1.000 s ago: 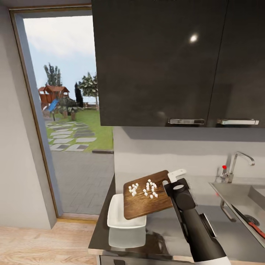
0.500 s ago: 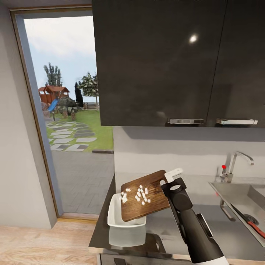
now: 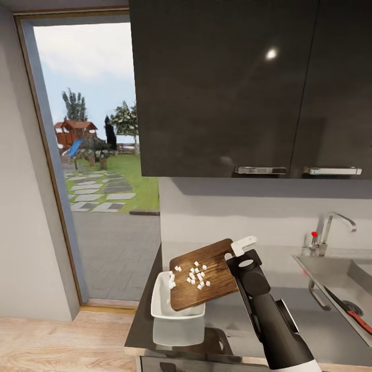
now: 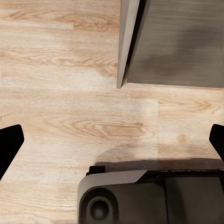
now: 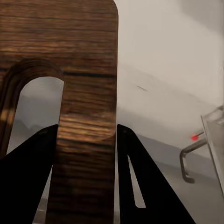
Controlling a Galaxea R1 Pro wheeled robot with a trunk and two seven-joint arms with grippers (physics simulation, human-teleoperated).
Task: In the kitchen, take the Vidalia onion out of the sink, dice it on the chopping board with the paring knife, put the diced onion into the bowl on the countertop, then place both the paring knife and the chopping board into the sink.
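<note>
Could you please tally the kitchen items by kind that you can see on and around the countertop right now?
Chopping board: 1
Bowl: 1
Paring knife: 1
Sink: 1
Tap: 1
Total: 5

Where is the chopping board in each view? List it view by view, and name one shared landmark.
Head view: chopping board tilted over the bowl, lower centre, held by the right pincer.
Right wrist view: its handle end, between the pincer fingers.
Left wrist view: not in it.
Shared landmark: tap's red knob.

The tilted chopping board (image 3: 203,274) covers most of the bowl (image 3: 161,302), seemingly leaving only its doorway-side edge reachable.
</note>
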